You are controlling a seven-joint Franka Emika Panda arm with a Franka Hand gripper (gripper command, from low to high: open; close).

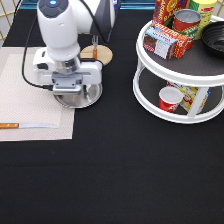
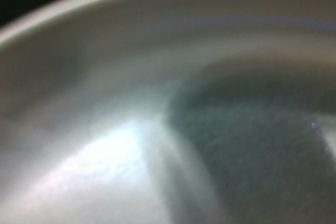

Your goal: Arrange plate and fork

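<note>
My gripper (image 1: pixel 76 93) hangs over the right edge of the beige placemat (image 1: pixel 25 95), open over the shiny silver plate (image 1: pixel 91 97). The plate sits low, partly over the placemat's edge and partly over the black table. In the wrist view the plate's (image 2: pixel 135 150) shiny inner surface fills the picture from very close. The fork (image 1: pixel 94 41) lies on the round wooden coaster (image 1: pixel 102 53) just beyond the gripper, toward the exterior view's top. Its silver tines and part of its orange handle show clearly; the arm hides the rest.
A wooden-handled knife (image 1: pixel 27 125) lies along the placemat's bottom edge. A white two-tier round rack (image 1: pixel 150 90) stands at the exterior view's right with cans, boxes, a black bowl (image 1: pixel 215 37) and a red cup (image 1: pixel 170 98).
</note>
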